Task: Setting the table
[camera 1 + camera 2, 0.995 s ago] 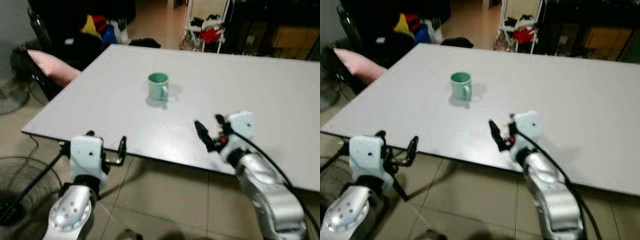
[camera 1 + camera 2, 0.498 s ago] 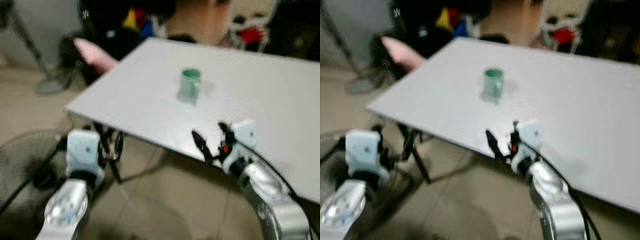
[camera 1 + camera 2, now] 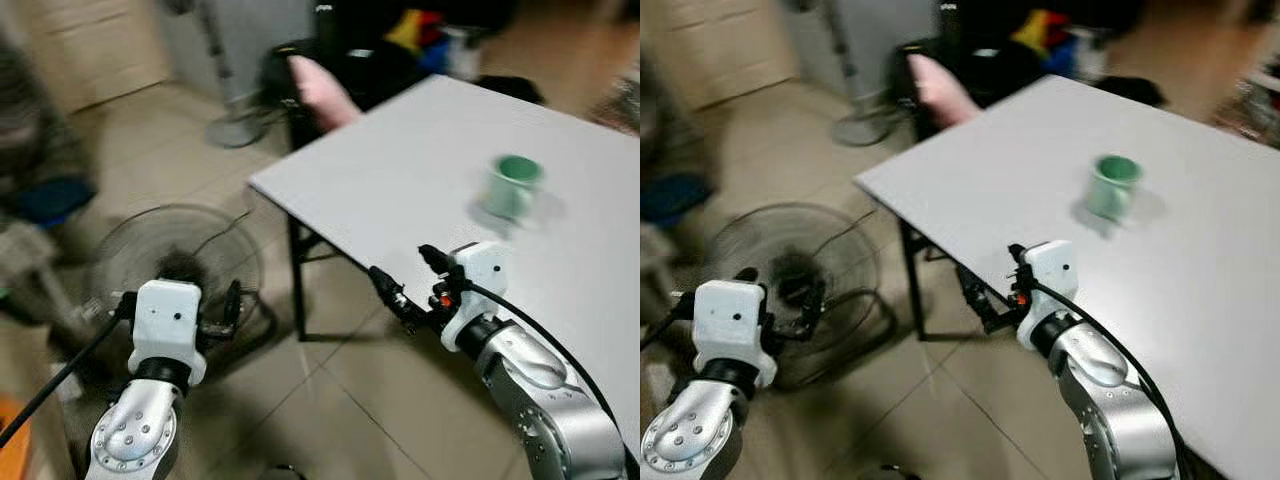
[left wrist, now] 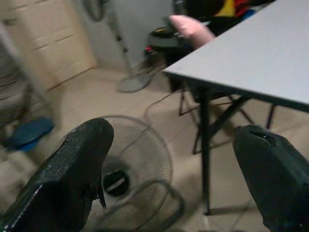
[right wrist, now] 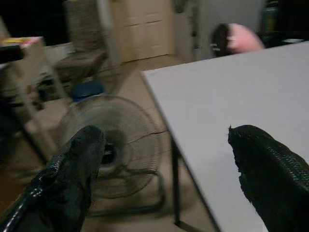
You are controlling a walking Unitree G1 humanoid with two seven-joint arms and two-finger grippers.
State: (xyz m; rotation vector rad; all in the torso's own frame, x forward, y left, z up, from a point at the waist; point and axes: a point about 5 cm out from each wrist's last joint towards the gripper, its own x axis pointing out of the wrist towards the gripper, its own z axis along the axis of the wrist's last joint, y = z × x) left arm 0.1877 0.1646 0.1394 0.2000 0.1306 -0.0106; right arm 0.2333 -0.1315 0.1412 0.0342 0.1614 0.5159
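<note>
A green mug (image 3: 513,186) stands on the tabletop (image 3: 400,180), well in from its corner; right claw (image 3: 408,280) and left claw (image 4: 174,179) both gape wide, empty

The mug (image 3: 513,186) was green on a pale grey worktop (image 3: 400,180). The floor (image 3: 160,160) was beige tile, and the fan (image 3: 175,270) on it was black wire. A pink cushion (image 3: 318,90) lay beyond the worktop. The claws' fingers (image 4: 72,174) were black and finely textured.
</note>
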